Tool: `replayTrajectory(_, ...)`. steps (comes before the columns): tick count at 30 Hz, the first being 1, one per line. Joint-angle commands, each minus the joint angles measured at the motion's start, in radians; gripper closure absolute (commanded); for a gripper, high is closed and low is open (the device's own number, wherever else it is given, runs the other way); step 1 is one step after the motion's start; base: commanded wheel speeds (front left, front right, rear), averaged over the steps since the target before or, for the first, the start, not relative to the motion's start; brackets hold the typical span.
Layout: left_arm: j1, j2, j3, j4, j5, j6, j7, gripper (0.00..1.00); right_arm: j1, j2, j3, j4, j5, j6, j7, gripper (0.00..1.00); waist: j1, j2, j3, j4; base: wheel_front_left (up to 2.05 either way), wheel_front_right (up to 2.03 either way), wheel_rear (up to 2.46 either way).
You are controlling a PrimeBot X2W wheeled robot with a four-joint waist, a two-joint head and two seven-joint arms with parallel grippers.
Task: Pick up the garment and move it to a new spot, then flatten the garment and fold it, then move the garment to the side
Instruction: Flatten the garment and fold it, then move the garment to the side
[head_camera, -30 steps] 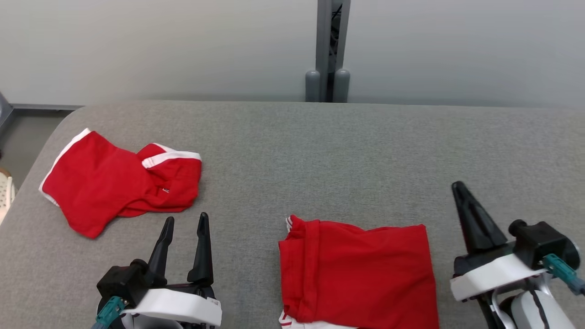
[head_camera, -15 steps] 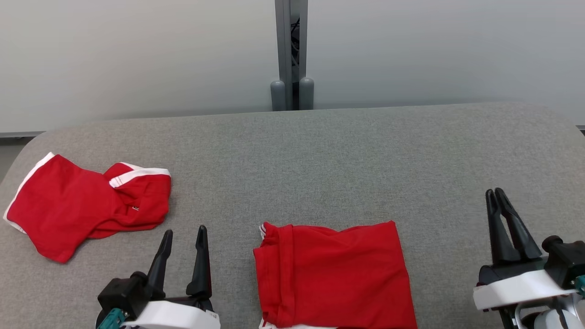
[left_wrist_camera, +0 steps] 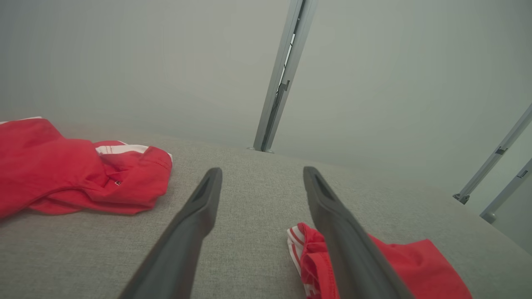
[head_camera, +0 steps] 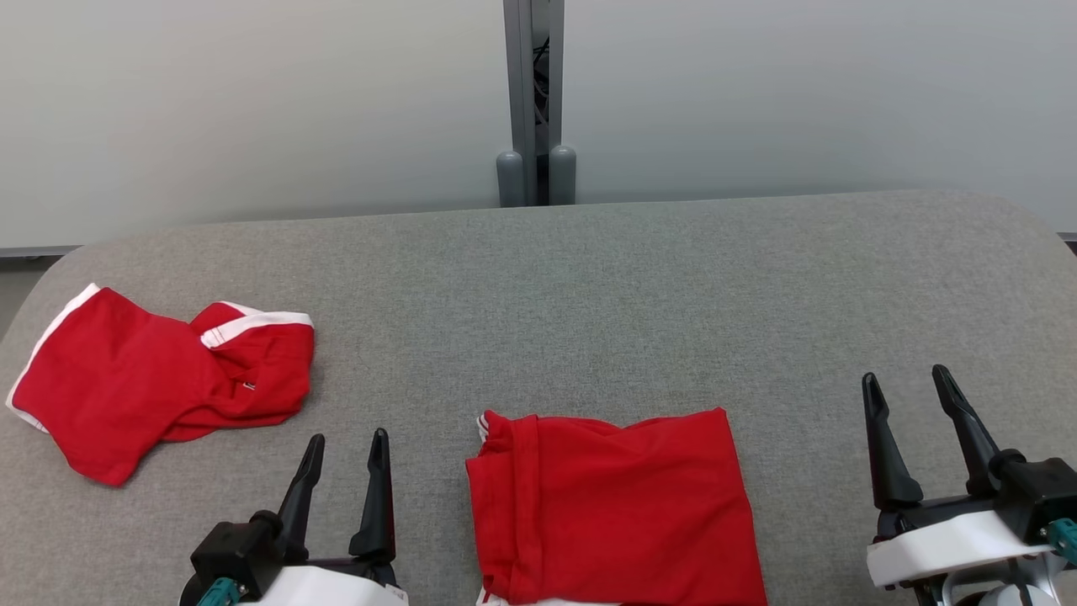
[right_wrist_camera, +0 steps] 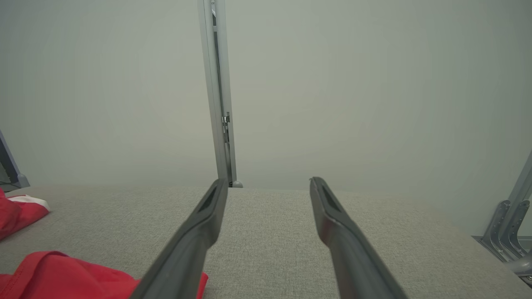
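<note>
A folded red garment point(head_camera: 610, 509) lies flat on the grey table point(head_camera: 589, 295) near its front edge, between my two grippers; it also shows in the left wrist view point(left_wrist_camera: 407, 270) and the right wrist view point(right_wrist_camera: 62, 276). A second red garment with white trim point(head_camera: 160, 379) lies crumpled at the left, also seen from the left wrist point(left_wrist_camera: 75, 176). My left gripper point(head_camera: 347, 439) hovers open and empty left of the folded garment. My right gripper point(head_camera: 905, 377) stands open and empty to its right.
A grey wall runs behind the table, with a vertical metal post point(head_camera: 533, 101) at its middle. The table's rounded corners show at far left and far right. Metal brackets point(right_wrist_camera: 505, 226) stand off the right side.
The head camera turned between the earliest frame and half a second ago. Since then my right gripper has rotated, opened and moved level over the table. The left gripper barely moved. Both garments lie still.
</note>
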Motion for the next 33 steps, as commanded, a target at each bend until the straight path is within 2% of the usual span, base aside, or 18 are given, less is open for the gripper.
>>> replayTrajectory(1,-0.005,0.004,0.004,-0.004,0.001,0.001,-0.003,0.0,0.005,-0.003,0.001,0.006,0.001,0.002,-0.001,0.0,0.0,0.0,0.0,0.001,0.0,0.0,0.0)
replayTrajectory(6,-0.011,0.004,0.006,-0.006,0.0,-0.001,-0.003,0.0,0.016,-0.006,0.039,0.042,0.067,0.002,0.056,0.0,0.0,0.0,0.002,0.004,0.0,0.0,0.0)
replayTrajectory(14,-0.031,0.004,-0.005,0.006,0.005,-0.01,-0.003,0.0,0.007,-0.06,0.172,0.102,0.309,0.002,0.245,0.0,0.0,0.0,0.047,0.019,0.0,0.0,0.0)
replayTrajectory(20,-0.057,0.004,-0.013,0.014,0.009,-0.017,-0.003,0.0,-0.034,-0.077,0.226,0.144,0.474,0.002,0.34,0.0,0.0,0.0,0.086,0.042,0.0,0.0,0.0)
replayTrajectory(27,-0.079,0.004,-0.019,0.017,0.014,-0.021,-0.003,0.0,-0.094,-0.085,0.285,0.215,0.572,0.002,0.38,0.0,0.0,0.0,0.112,0.069,0.0,0.0,0.0)
replayTrajectory(33,-0.095,0.004,-0.023,0.016,0.025,-0.026,-0.003,0.0,-0.15,-0.091,0.347,0.295,0.62,0.002,0.368,0.0,0.0,0.0,0.132,0.093,0.0,0.0,0.0)
